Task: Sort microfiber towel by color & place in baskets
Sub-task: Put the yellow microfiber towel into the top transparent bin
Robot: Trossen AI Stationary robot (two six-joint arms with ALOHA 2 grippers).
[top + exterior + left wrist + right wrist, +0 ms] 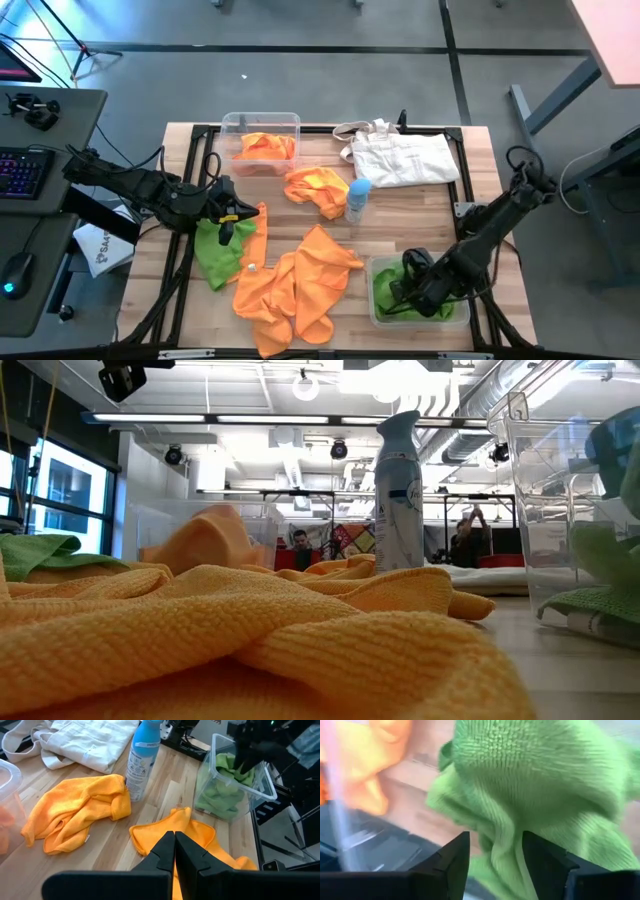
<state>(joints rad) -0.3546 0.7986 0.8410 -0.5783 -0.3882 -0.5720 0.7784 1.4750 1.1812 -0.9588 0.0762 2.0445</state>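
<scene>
My right end effector (412,285) is reaching into the near basket (377,312), fingers spread around a green towel (540,785). If I am lifting out carelessly, the nap may be snagging a finger and dragging that towel back over the rim. My left end effector (174,845), fingers pressed together and holding nothing, is hovering near a green towel (214,252) beside the orange pile (290,285); closing there risks pinching both colours. The far basket (262,124) is holding orange.
</scene>
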